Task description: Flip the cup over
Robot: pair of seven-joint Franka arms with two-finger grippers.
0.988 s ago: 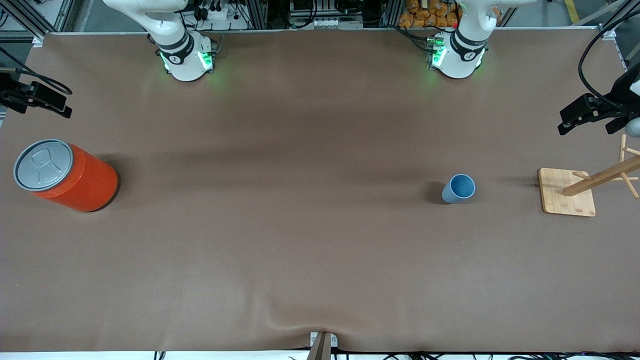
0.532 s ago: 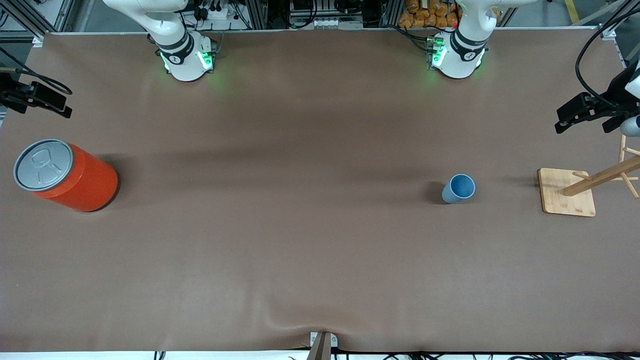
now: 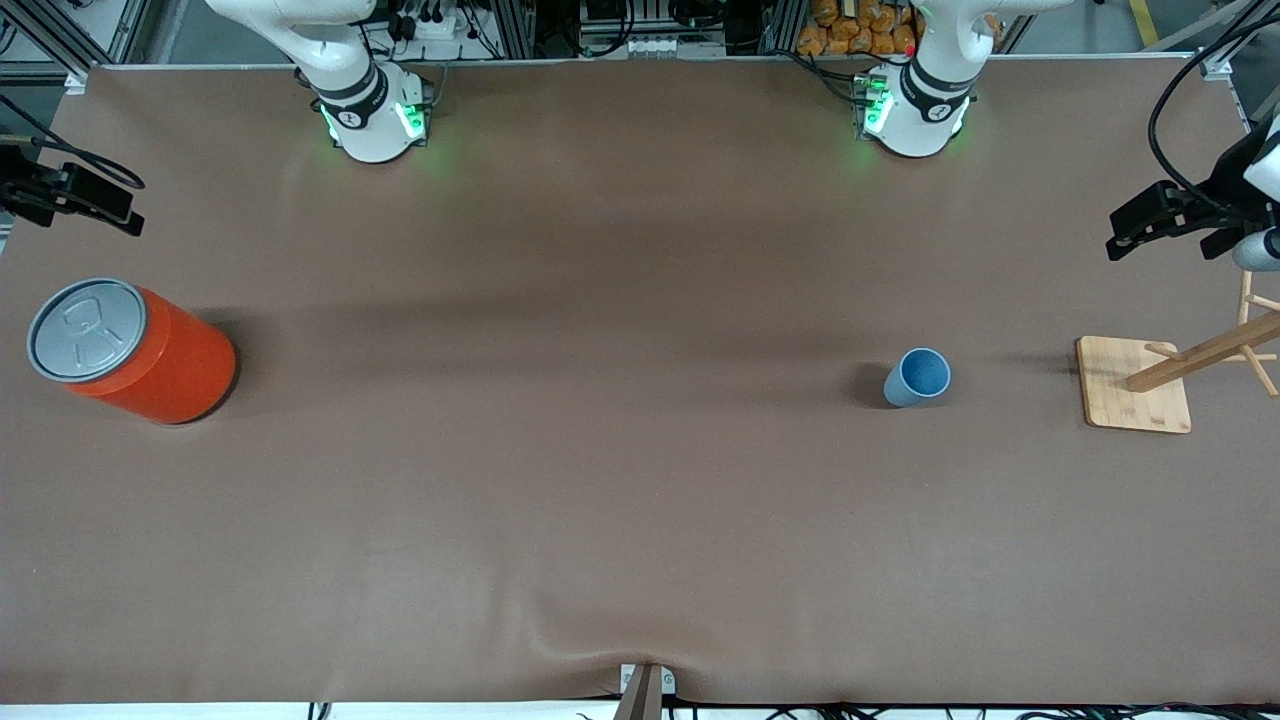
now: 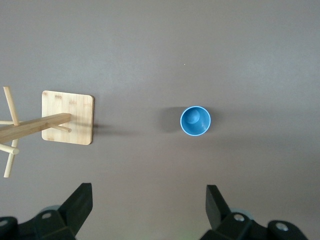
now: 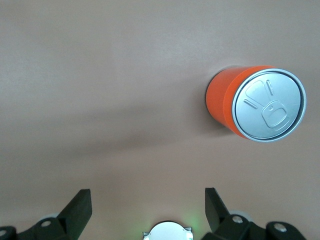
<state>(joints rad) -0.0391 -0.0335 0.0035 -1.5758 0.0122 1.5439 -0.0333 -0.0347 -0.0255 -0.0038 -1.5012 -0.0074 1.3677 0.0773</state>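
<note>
Tabletop (image 3: 600,500): a wide brown surface seen from above, with both arm bases along its 12 o'clock edge.
Orange can (image 3: 130,350): the largest object, a big can with a silver lid. It stood at 9 o'clock from the tabletop's centre, toward the right arm's end.
Wooden rack (image 3: 1135,385): a square board with a pegged post, at 3 o'clock near the left arm's end.
Left end effector (image 4: 147,192): it hung over the tabletop at about 2 o'clock, above the rack's end. Its fingers were spread wide and held nothing. Its wrist camera looked down on the cup and the rack.
Right end effector (image 5: 147,196): it hung over the tabletop at about 10 o'clock, near the can. Its fingers were spread and it held nothing. This arm appeared to be waiting.
Blue cup (image 3: 917,377): small, at 3 o'clock from the centre, between the centre and the rack. It stood apart from both end effectors, upright with its mouth up and its inside showing.
Step in hand: unclear. An upright cup with no end effector on it fitted either a cup due to be turned mouth down or one already turned mouth up.
Next move: the pictures did not settle it. Any grasp would probably fall to the left arm, whose end of the tabletop the cup stood toward.
</note>
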